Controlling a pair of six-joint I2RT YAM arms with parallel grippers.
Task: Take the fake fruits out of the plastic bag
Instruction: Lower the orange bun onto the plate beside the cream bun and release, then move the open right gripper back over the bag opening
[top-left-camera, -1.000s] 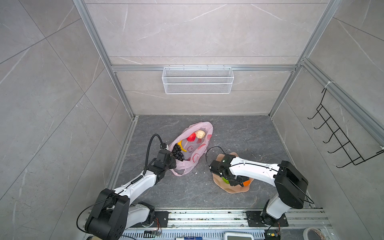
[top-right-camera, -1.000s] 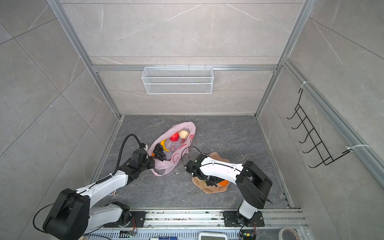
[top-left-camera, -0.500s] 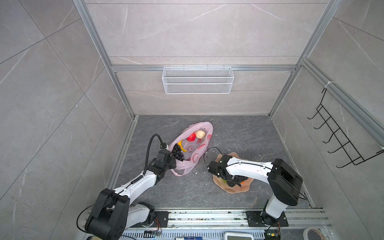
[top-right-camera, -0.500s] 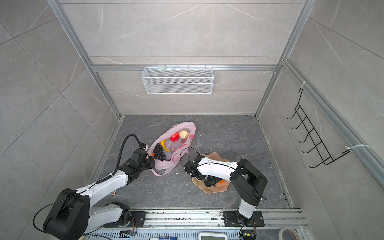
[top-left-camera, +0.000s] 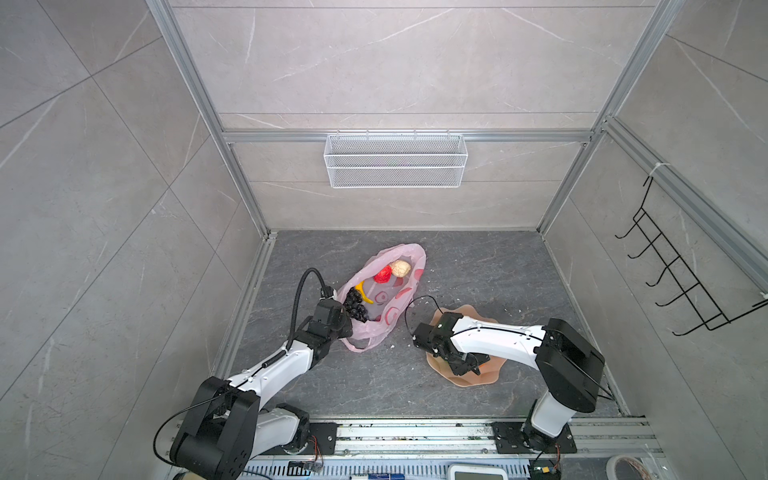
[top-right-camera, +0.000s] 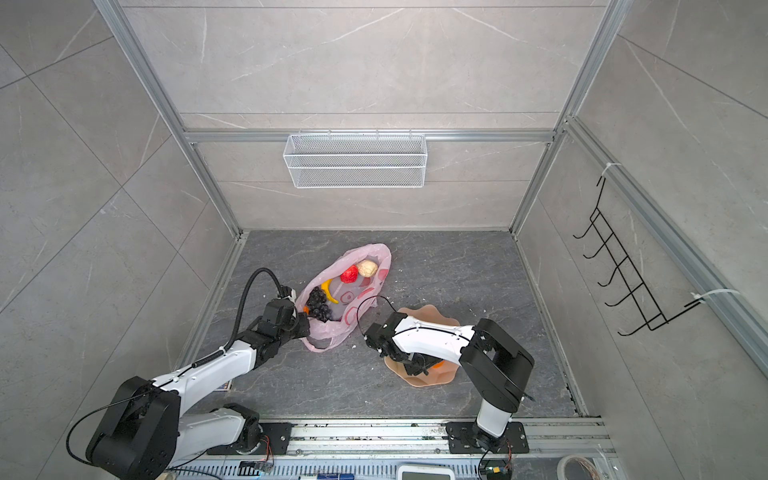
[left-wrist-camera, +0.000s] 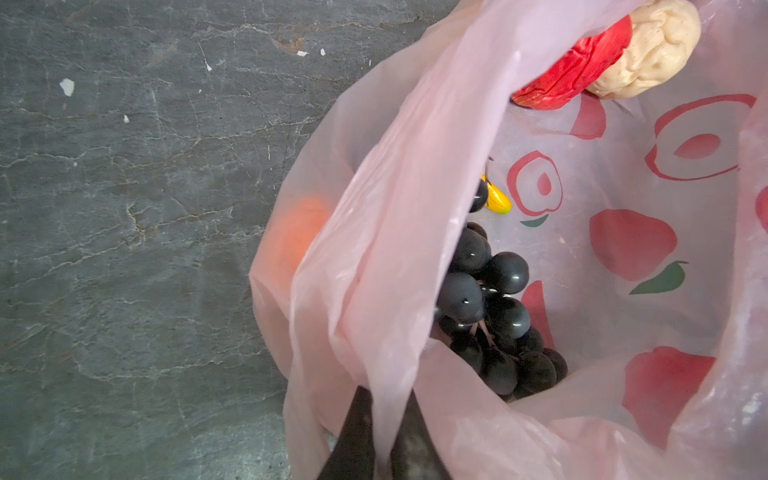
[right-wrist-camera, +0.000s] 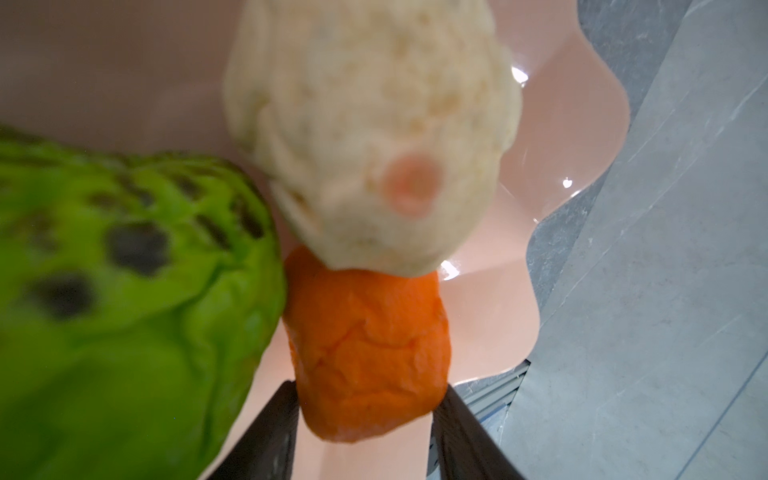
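The pale pink plastic bag (top-left-camera: 401, 252) (top-right-camera: 384, 257) lies open on the grey floor. Inside it I see the dark grape bunch (top-left-camera: 356, 309) (left-wrist-camera: 486, 299), the yellow banana (top-left-camera: 365, 293) (left-wrist-camera: 496, 199), the red apple (top-left-camera: 383, 274) (left-wrist-camera: 573, 70) and a beige lump (top-left-camera: 400, 268) (left-wrist-camera: 652, 50). An orange (left-wrist-camera: 301, 232) shows through the plastic. My left gripper (top-left-camera: 343, 322) (left-wrist-camera: 384, 399) is shut on the bag's near rim. My right gripper (top-left-camera: 465, 365) (right-wrist-camera: 366, 390) hangs over the peach plate (top-left-camera: 478, 380) (right-wrist-camera: 561, 124), its fingers against both sides of an orange (right-wrist-camera: 365, 340). That orange rests beside a green ball (right-wrist-camera: 124, 291) and a beige lump (right-wrist-camera: 374, 124).
A white wire basket (top-left-camera: 395, 160) hangs on the back wall and a black hook rack (top-left-camera: 681, 282) on the right wall. Tiled walls close in three sides. The metal rail (top-left-camera: 415, 432) with both arm bases runs along the front edge.
The right arm has shifted slightly over the plate. The left arm and the bag have not moved.
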